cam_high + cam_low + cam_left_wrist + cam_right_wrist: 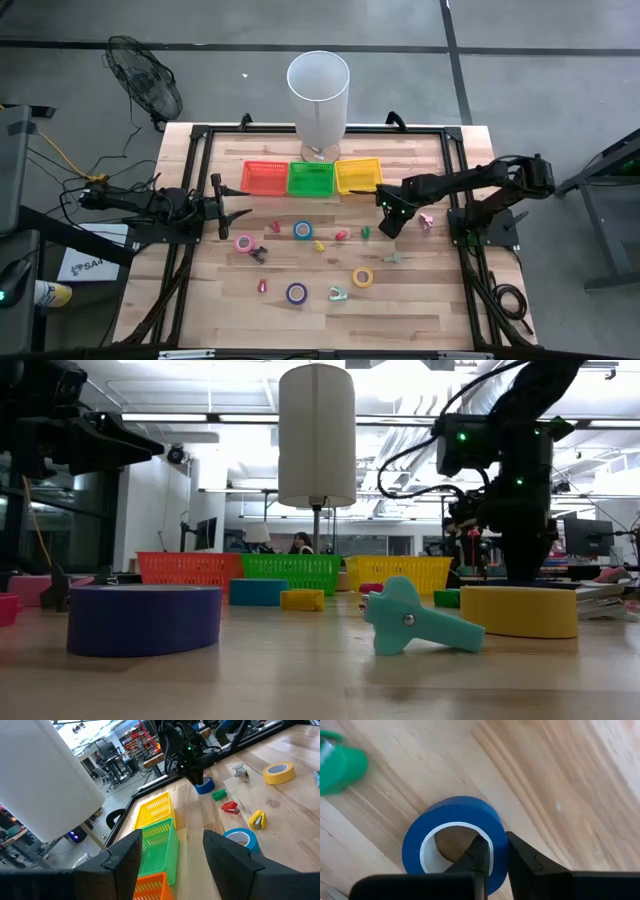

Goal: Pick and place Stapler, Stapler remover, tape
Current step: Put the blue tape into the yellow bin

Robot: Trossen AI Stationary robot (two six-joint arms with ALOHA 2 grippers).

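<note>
Your right arm reaches in from the table's right edge toward the yellow basket [358, 175], forearm nearly level and wrist bent down, so that the right gripper [492, 854] points at the tabletop just in front of that basket's right corner. Its fingers are pinched on the wall of a blue tape roll [454, 841], one finger inside the hollow centre and the other outside the rim. The roll lies flat on the wood, its opening facing up and its axis vertical; being round, it has no long side. A green piece [340, 767] lies near the roll.

Your left arm lies stretched low from the table's left edge, well apart from the yellow basket. The left gripper [236, 205] points across the table toward the baskets with its fingers [231, 856] spread apart and nothing between them.

Next to the yellow basket stand a green basket [311, 178] and an orange basket [264, 178], with the white cylinder [318, 95] behind them. In front of the baskets, other rolls lie flat: pink [245, 243], light blue [302, 230], yellow [363, 277], purple [296, 293].
</note>
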